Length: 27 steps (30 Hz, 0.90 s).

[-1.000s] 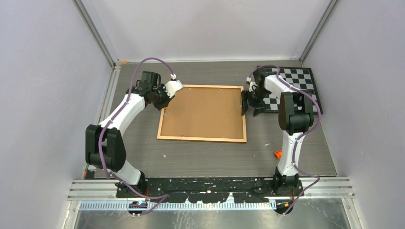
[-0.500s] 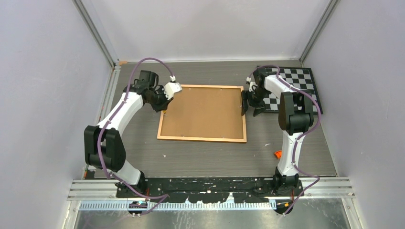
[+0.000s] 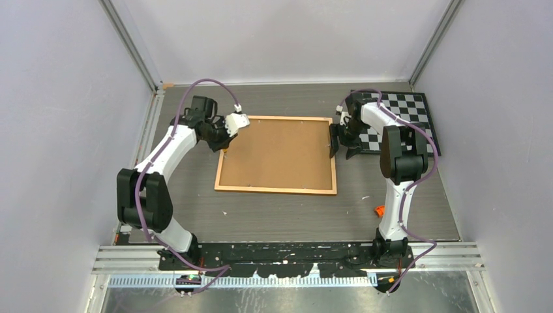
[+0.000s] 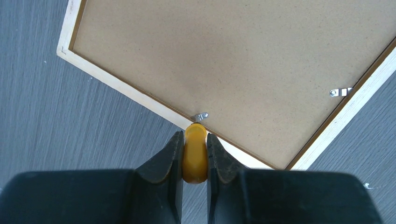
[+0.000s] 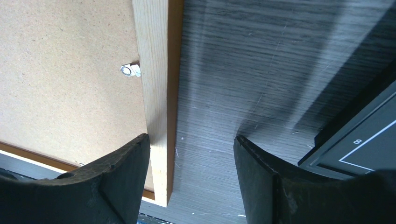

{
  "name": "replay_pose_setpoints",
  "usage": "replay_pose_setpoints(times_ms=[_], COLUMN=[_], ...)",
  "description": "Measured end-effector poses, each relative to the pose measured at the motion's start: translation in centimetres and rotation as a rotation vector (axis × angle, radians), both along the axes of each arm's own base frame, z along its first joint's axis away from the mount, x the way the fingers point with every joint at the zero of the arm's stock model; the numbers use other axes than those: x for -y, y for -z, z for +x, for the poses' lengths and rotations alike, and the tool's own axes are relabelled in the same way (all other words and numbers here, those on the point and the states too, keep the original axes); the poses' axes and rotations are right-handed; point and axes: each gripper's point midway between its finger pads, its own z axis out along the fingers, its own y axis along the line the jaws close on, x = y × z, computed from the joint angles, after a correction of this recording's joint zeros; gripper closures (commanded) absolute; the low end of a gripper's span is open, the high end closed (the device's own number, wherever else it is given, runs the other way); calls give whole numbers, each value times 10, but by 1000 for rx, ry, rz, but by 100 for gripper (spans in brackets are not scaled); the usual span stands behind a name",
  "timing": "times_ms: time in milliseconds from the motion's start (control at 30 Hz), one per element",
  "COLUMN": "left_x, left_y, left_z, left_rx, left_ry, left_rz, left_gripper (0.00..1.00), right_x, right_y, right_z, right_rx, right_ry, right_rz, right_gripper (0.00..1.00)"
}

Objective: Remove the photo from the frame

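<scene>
**Frame lying face down, clip-release step.** The frame point(image 3: 276, 190) lies flat on the table point(image 3: 287, 218) with its back upward and its brown backing board point(image 3: 277, 153) in place. The photo is not visible and is judged to lie beneath that board.

The left gripper point(image 4: 194, 136) is clamped fully on a short yellow peg point(image 4: 194, 158). The peg's rounded tip sits at a small metal clip point(image 4: 201, 116) on the frame's left rail (whether tip and clip touch, and whether the clip is turned clear of the board, is too small to tell).

The right gripper point(image 5: 191, 141) stands wide open and holds nothing. It sits astride the frame's right rail, with its outer finger over bare table beside the checkerboard point(image 3: 404, 111).

*Change over the past second:* only the left wrist shifts, a slight drift beside the left rail. The frame, the board and the right arm are unmoved.

*Interpretation:* the peg is apparently being worked against the clip, with no visible result so far. A second clip point(image 4: 340, 92) on an adjoining rail reaches over the board. The board therefore probably cannot lift yet, and the photo remains shut in. The task appears to be at an early stage.
</scene>
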Motion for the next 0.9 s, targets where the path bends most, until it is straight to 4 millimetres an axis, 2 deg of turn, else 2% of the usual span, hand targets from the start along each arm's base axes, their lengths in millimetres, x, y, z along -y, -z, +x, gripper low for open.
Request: replay_pose_setpoints(times_ms=[300,567,767,900], left_x=[-1,-9,-8,-7], left_y=[1,3,4,3], left_z=[-4,-11,-7,3], left_rx=[-12,-51,-43,-1], left_ry=[24,14,24,23], left_rz=[-10,-10,-9,-15], left_gripper=[100,100,100,100], right_x=[1,0,-1,-1], right_y=[0,0,0,0], right_z=[0,0,0,0], right_rx=[1,0,-3,-5], right_ry=[0,-2,-5,-6], right_rz=[-7,-8,-9,-10], right_gripper=[30,30,30,30])
